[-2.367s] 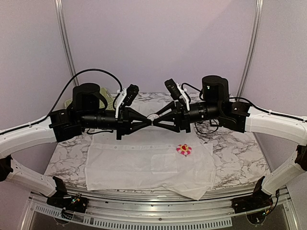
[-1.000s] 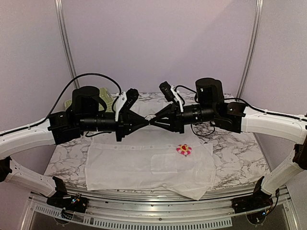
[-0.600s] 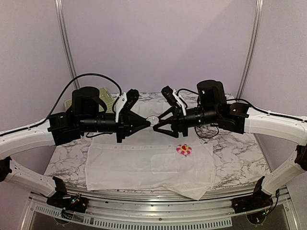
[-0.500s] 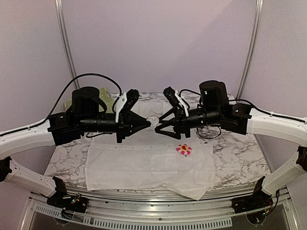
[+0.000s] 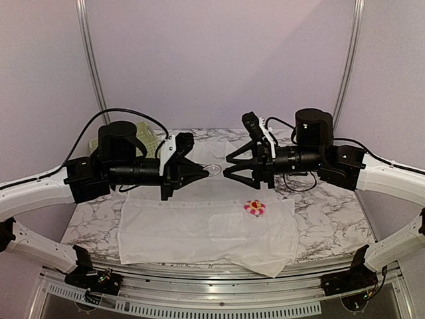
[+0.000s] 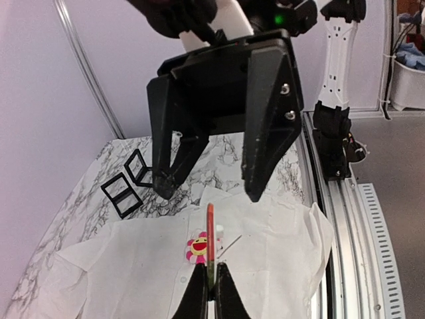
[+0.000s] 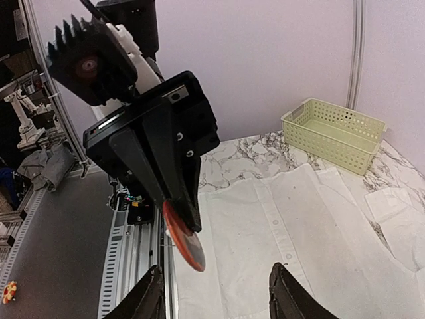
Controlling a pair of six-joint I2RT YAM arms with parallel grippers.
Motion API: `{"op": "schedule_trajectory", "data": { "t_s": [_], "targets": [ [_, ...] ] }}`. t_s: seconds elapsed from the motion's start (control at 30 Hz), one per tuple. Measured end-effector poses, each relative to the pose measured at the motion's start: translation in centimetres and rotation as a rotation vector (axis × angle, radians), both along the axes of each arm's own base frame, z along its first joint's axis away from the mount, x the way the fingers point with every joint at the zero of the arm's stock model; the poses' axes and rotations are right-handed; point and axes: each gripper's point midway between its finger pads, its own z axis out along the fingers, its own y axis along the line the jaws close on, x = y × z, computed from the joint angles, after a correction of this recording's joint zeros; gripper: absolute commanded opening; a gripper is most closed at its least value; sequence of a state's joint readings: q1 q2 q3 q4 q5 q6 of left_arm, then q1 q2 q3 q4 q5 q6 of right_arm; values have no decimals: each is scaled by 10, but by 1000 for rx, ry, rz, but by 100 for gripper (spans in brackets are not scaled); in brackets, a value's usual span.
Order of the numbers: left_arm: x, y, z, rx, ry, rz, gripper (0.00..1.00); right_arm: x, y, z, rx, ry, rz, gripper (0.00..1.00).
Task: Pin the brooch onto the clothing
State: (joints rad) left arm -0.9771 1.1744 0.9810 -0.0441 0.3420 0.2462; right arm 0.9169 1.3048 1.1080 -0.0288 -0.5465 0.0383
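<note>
Lying flat along near table (image 5: 99, 212) edge: shirt (image 5: 179, 229), flower badge (image 5: 254, 208) sitting on its right part. Above shirt's far edge, left gripper (image 5: 203, 171) pinching brooch (image 5: 212, 169), thin red disc, by one rim. Right gripper (image 5: 226, 167) facing it from right, fingers (image 7: 151, 299) spread wide, touching nothing; disc lying just left of those tips, so right arm being one placed for taking it. Left wrist view showing disc edge-on; right wrist view showing its red face.
</note>
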Motion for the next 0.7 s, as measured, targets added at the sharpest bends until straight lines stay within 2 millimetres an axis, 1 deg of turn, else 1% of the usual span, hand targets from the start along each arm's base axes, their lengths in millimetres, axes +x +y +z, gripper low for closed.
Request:
{"op": "schedule_trajectory", "data": {
  "t_s": [0.1, 0.27, 0.47, 0.67, 0.7],
  "targets": [
    [-9, -2, 4, 11, -89, -34, 0, 5, 4, 1, 1, -6, -8, 43],
    [-7, 0, 5, 29, -156, -22, 0, 2, 14, -4, -5, -2, 52, 33],
    [-6, 0, 1, 39, -166, -14, 0, -2, 21, -10, -8, 14, 104, 20],
    [-6, 1, -1, 39, -149, -10, 0, -7, 22, -10, 0, 10, 140, 1],
    [-6, 1, -1, 36, -139, -7, 0, -8, 22, -9, 1, 1, 144, 0]
  ]
}}
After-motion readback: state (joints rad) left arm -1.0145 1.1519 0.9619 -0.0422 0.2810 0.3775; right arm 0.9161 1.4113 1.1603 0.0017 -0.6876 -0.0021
